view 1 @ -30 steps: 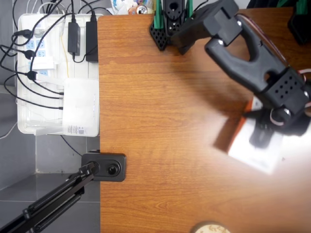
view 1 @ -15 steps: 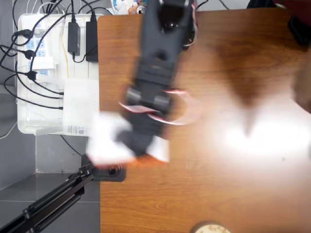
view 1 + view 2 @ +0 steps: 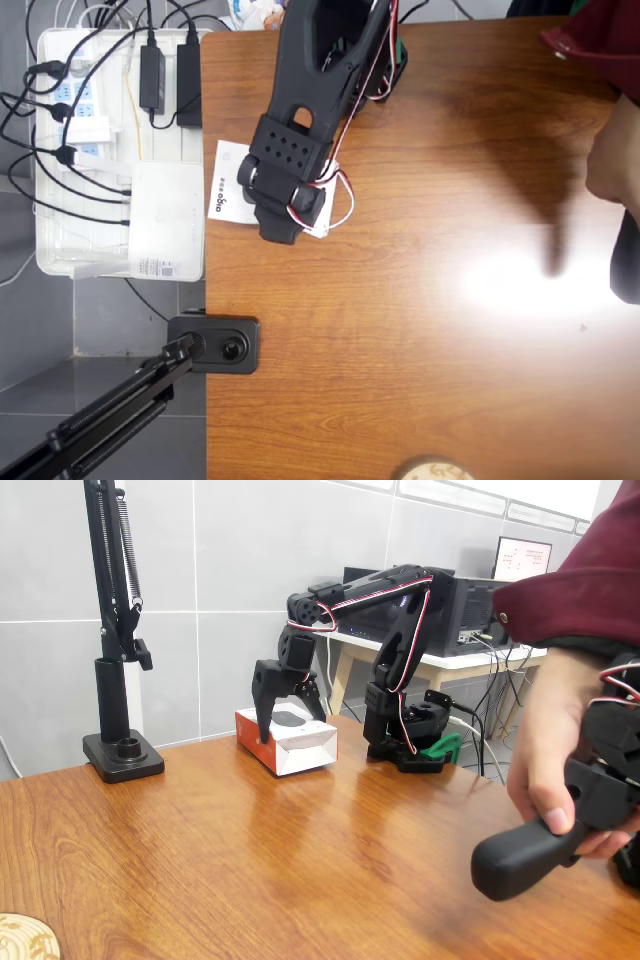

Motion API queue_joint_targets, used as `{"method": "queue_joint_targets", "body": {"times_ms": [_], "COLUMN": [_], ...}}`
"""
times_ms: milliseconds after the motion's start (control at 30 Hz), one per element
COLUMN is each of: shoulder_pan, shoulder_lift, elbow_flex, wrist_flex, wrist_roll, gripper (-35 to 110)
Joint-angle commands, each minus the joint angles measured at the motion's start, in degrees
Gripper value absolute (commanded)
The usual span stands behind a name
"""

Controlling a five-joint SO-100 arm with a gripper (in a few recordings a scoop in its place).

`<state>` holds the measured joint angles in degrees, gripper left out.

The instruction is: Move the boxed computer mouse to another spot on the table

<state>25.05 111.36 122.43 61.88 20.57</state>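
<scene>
The boxed computer mouse [image 3: 228,190] is a flat white box with a reddish-brown side. It lies on the brown table [image 3: 420,380] at its left edge in the overhead view, next to the tray. In the fixed view the box [image 3: 300,752] rests flat on the tabletop [image 3: 250,860]. My black gripper [image 3: 287,725] comes down on it from above, one finger on each side of the box and closed against it. From overhead my gripper [image 3: 278,222] covers the box's right part.
A white tray [image 3: 60,255] of cables and power strips, with a white router-like device [image 3: 165,220], sits just left of the table. A black camera stand base [image 3: 215,343] is clamped at the left edge. A person's hand [image 3: 610,170] is at the right. A round wooden disc [image 3: 432,470] lies at the front edge.
My arm has swung from the table's right side to its left edge, carrying the box with it. The box now rests on the tabletop beside the tray.
</scene>
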Motion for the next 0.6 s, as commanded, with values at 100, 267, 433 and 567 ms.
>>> {"method": "queue_joint_targets", "body": {"times_ms": [100,267,433,567], "shoulder_pan": [-0.09,-0.79,0.18,1.32], "shoulder_lift": [0.44,0.53,2.72,4.83], "elbow_flex": [0.7,1.32,1.23,0.44], "wrist_flex": [-1.49,-2.02,-1.05,0.97], "wrist_roll": [2.9,4.75,5.27,6.33], "gripper": [0,1,0,0]}}
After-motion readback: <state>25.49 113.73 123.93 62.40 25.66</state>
